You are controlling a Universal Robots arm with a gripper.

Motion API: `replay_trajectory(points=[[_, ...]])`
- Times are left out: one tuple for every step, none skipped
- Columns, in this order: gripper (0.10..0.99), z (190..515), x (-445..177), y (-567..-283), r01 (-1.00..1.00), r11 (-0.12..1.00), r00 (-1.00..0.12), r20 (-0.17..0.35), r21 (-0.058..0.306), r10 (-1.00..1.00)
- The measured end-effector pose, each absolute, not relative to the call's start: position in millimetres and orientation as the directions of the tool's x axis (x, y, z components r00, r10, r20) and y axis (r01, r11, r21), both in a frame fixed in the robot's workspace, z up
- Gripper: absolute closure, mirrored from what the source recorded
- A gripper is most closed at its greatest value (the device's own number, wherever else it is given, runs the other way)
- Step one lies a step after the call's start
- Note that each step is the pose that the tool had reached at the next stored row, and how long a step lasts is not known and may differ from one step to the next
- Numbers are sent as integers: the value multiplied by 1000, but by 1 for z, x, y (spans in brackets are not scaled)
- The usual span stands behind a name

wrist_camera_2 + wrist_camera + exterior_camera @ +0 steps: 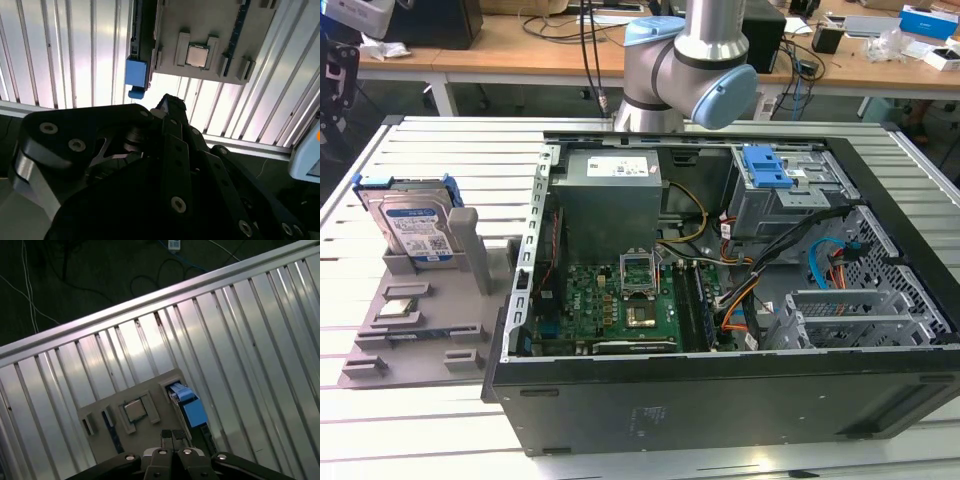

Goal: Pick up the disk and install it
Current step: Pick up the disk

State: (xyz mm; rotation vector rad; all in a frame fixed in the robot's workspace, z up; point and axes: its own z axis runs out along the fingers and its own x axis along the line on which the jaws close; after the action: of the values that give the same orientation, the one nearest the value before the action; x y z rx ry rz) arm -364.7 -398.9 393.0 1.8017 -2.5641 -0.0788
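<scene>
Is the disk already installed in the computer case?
No, the disk stands upright in the grey holder on the exterior view's left, outside the case.

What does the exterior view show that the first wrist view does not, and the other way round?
Exterior view: the open computer case and the arm. First wrist view: the gripper and the dark floor with cables, beyond the table's edge. Shared: the disk standing upright in the grey holder, the small chip on that holder, the slatted table.
</scene>
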Motion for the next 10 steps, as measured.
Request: replay_trajectory(points=[[980,393,-365,-399,-943,330,-332,-23,45,-943],[980,393,-365,-399,-945,324,-325,-23,45,-945],[980,393,-365,-399,-947,317,-318,-23,45,-948],[980,393,-365,-399,-950,308,-310,-23,45,-951],[980,393,-365,-399,-952,301,-303,-23,45,-953],[980,393,-365,-399,-956,290,-291,-23,45,-956],[980,393,-365,-399,-958,284,-285,-23,45,-958],[980,393,-365,-399,-960,276,-277,-23,45,-961],[980,393,-365,-399,-966,254,-255,-23,45,-967],[980,393,-365,-399,-971,235,-236,-23,45,-972]])
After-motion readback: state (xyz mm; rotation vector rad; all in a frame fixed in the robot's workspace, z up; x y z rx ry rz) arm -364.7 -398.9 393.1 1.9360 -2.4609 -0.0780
